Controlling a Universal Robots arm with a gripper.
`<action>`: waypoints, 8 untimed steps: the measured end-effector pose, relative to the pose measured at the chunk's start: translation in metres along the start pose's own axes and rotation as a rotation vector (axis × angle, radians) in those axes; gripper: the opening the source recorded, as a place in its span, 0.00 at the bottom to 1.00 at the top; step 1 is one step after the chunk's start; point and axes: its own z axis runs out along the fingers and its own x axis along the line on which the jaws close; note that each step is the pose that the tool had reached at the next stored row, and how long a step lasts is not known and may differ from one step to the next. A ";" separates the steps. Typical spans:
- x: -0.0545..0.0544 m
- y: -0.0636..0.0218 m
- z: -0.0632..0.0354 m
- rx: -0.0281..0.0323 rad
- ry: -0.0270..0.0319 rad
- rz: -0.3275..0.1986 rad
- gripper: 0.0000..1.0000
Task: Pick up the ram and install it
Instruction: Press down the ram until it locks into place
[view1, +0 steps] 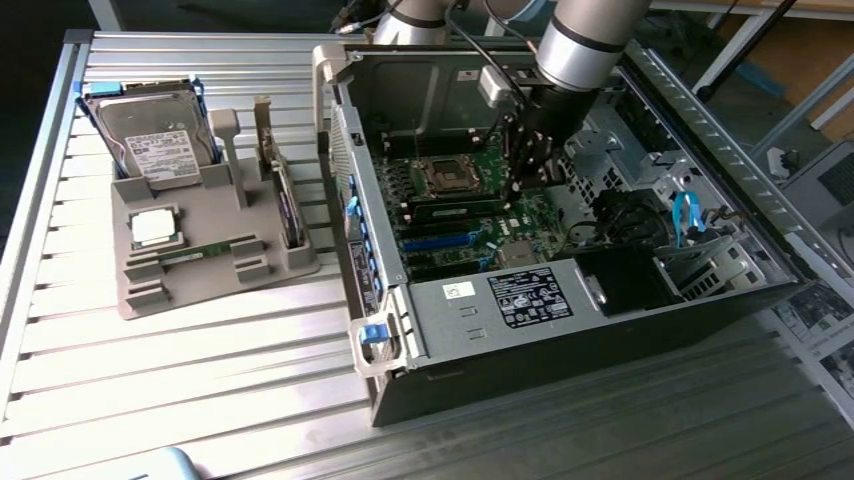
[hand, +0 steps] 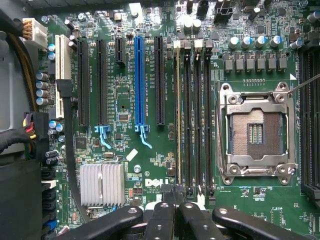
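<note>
On the exterior view's left, a grey tray (view1: 200, 215) holds a hard drive (view1: 151, 140) at its far end, a square silver CPU chip (view1: 154, 227) nearer, and an expansion card (view1: 274, 170) standing on edge. A thin green strip (view1: 203, 251) lies in the tray's near slot; I cannot tell what it is.

To the right stands the open computer case (view1: 561, 300), and the gripper (view1: 527, 178) is down inside it over the motherboard (hand: 125, 100). In the wrist view the fingers (hand: 159, 220) are pressed together, pinching nothing I can make out, just at one end of the memory slots.

The ram (hand: 178, 115) appears to stand edge-on in the slot furthest from the empty CPU socket (hand: 255, 132), its pale edge running the slot's whole length.

The main risk, as I judge it, is a half-seated stick: pressure at one end only could tilt it, leaving the other end high and its clip unlatched. Pushing off-line could flex the board or scrape a neighbouring slot (hand: 188, 115). The arm also sits close to the case's far wall (view1: 400, 85), so a sideways move could catch it.
</note>
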 end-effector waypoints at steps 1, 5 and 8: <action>0.000 0.0020 0.0001 0.0004 0.0000 0.000 0.11; 0.000 0.0119 0.0008 0.0036 0.0000 0.000 0.11; 0.000 0.0186 0.0012 0.0063 -0.0002 0.000 0.11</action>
